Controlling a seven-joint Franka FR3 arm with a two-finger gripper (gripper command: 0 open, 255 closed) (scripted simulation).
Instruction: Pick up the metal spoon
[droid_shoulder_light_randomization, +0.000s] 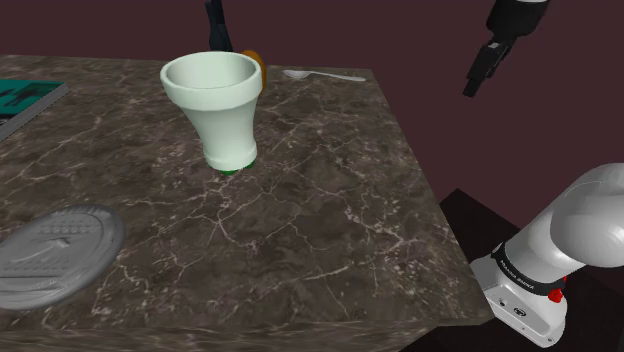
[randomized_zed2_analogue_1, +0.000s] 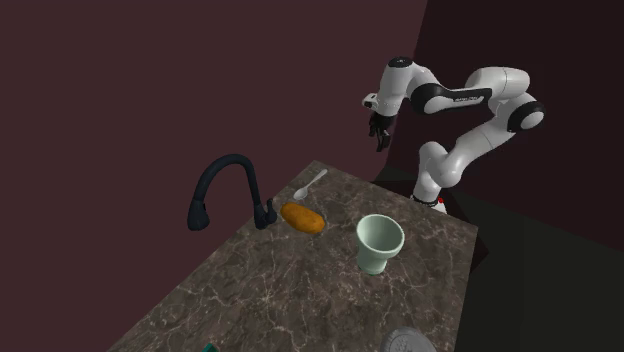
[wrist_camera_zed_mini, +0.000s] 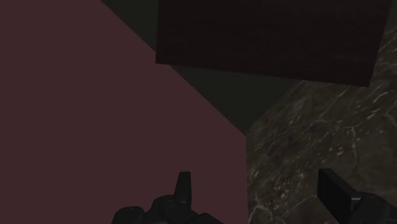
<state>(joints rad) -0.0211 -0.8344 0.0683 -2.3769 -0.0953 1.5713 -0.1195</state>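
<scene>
The spoon (droid_shoulder_light_randomization: 322, 75) is pale and slim, lying at the far edge of the dark marble counter (droid_shoulder_light_randomization: 300, 220); in the second exterior view the spoon (randomized_zed2_analogue_1: 311, 184) rests near the counter's far corner, beyond the faucet. My black gripper (droid_shoulder_light_randomization: 484, 66) hangs in the air off the counter's edge, above and to the shoulder view's right of the spoon. From the second exterior view the gripper (randomized_zed2_analogue_1: 379, 133) points down, high above the counter corner. In the wrist view the fingers (wrist_camera_zed_mini: 184, 186) stand apart with nothing between them, over the counter's corner (wrist_camera_zed_mini: 305, 146).
A pale green cup (droid_shoulder_light_randomization: 219, 108) stands upright mid-counter, with an orange loaf-like object (randomized_zed2_analogue_1: 302, 217) and a dark curved faucet (randomized_zed2_analogue_1: 228, 187) behind it. A grey round lid (droid_shoulder_light_randomization: 55, 252) lies near the front, and a teal item (droid_shoulder_light_randomization: 25, 97) sits at the shoulder view's left edge.
</scene>
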